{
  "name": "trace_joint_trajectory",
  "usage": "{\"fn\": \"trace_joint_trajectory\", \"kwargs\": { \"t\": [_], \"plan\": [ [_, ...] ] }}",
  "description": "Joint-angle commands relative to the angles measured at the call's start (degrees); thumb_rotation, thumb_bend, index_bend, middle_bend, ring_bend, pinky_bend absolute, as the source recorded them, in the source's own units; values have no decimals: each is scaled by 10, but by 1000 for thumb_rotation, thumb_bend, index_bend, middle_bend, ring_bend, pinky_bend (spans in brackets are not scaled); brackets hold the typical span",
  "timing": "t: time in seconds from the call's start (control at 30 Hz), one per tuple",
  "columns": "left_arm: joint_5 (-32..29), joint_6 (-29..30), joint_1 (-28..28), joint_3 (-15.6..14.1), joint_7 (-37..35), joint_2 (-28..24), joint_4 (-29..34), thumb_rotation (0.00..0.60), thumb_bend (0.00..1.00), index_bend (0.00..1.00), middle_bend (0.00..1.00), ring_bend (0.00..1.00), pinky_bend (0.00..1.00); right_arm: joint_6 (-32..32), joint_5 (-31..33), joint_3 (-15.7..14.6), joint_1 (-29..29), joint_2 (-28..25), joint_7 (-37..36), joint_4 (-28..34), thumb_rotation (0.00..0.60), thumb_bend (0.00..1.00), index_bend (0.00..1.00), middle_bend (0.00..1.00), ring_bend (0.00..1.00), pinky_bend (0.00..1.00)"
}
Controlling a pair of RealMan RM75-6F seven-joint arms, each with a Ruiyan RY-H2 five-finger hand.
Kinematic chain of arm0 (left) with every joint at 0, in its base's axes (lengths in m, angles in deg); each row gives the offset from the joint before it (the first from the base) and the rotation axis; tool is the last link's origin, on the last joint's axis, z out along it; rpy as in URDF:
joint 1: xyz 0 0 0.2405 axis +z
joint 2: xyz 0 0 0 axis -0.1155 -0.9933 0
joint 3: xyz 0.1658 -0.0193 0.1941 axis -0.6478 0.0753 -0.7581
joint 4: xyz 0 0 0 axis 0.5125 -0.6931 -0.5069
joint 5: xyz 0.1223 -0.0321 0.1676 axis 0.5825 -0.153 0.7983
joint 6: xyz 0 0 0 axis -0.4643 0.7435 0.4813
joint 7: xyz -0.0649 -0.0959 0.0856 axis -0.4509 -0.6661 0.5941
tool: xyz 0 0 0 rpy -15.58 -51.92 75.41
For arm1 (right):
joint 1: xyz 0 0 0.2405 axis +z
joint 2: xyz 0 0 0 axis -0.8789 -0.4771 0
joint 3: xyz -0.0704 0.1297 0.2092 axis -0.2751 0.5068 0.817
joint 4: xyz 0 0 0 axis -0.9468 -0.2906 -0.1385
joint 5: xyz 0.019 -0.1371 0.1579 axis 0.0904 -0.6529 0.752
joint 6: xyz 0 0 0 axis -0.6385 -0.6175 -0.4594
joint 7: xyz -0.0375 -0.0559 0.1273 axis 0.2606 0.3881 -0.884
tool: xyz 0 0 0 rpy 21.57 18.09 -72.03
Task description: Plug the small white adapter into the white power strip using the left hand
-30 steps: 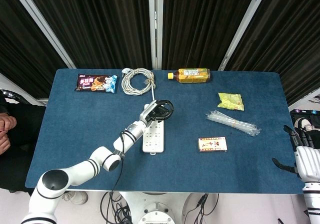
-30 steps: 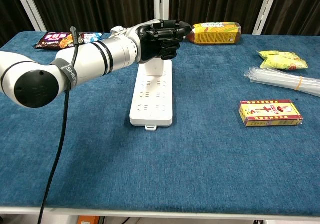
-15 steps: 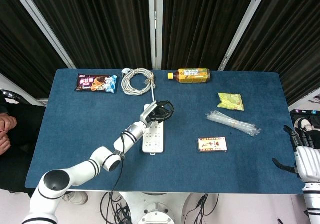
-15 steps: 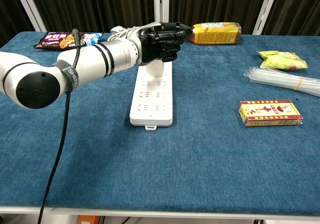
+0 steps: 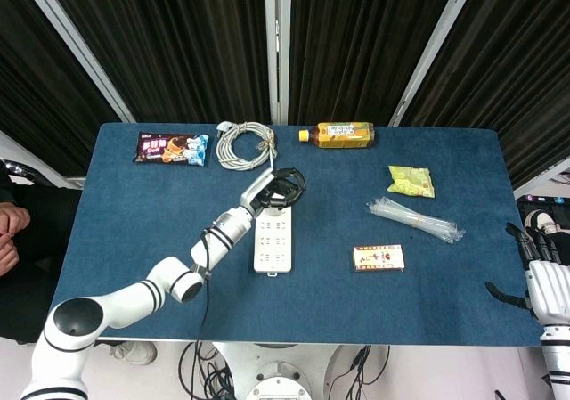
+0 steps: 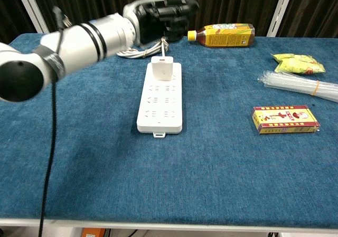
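The white power strip (image 5: 272, 244) (image 6: 160, 102) lies lengthwise at the table's centre. The small white adapter (image 6: 162, 68) stands upright in the strip's far end, with nothing touching it. My left hand (image 5: 281, 189) (image 6: 168, 12) hovers above and just beyond that end. Its dark fingers are loosely bent and hold nothing. My right hand (image 5: 541, 280) rests off the table's near right corner with its fingers apart and empty; only the head view shows it.
A coiled white cable (image 5: 245, 143) and a snack packet (image 5: 171, 147) lie at the back left. A yellow bottle (image 5: 337, 134) (image 6: 222, 35) lies at the back centre. To the right are a green pouch (image 6: 298, 64), a clear straw bundle (image 6: 301, 85) and a red-yellow box (image 6: 285, 119).
The left hand has let go of the adapter and risen up and back from the strip. The adapter stays seated in the strip's far end. The right hand has not moved.
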Motion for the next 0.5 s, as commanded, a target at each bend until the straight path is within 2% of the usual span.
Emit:
{"fn": "trace_joint_trajectory", "kwargs": {
  "t": [0.03, 0.07, 0.13, 0.17, 0.23, 0.33, 0.37, 0.5],
  "plan": [
    [13, 47, 28, 0, 66, -63, 55, 600, 665, 658, 724, 644, 653, -1, -4, 0, 1, -2, -2, 0, 600, 77, 0, 138, 0, 0],
    [14, 59, 39, -4, 99, -85, 70, 600, 649, 628, 697, 611, 612, -2, -7, 0, 2, -3, -4, -1, 600, 77, 0, 138, 0, 0],
    [11, 70, 57, -11, 160, -119, 91, 600, 540, 507, 595, 487, 450, -2, -10, 0, 3, -5, -7, -3, 600, 77, 0, 137, 0, 0],
    [7, 79, 71, -16, 210, -141, 103, 600, 496, 471, 564, 451, 405, -2, -13, -1, 4, -6, -9, -4, 600, 77, 0, 136, 0, 0],
    [-2, 94, 95, -26, 298, -173, 120, 600, 343, 382, 476, 359, 303, -2, -18, -1, 5, -7, -13, -6, 600, 78, 0, 123, 0, 0],
    [-32, 132, 141, -39, 478, -214, 144, 600, 186, 289, 368, 245, 197, 2, -20, -3, 8, -10, -17, -9, 600, 77, 0, 76, 0, 0],
    [-45, 149, 160, -44, 549, -230, 158, 600, 158, 269, 336, 212, 176, 6, -21, -3, 10, -11, -19, -10, 600, 77, 0, 52, 0, 0],
    [-81, 233, 226, -56, 733, -269, 205, 600, 126, 233, 284, 178, 93, 14, -26, -6, 16, -13, -26, -14, 600, 69, 0, 3, 0, 0]
  ]
}}
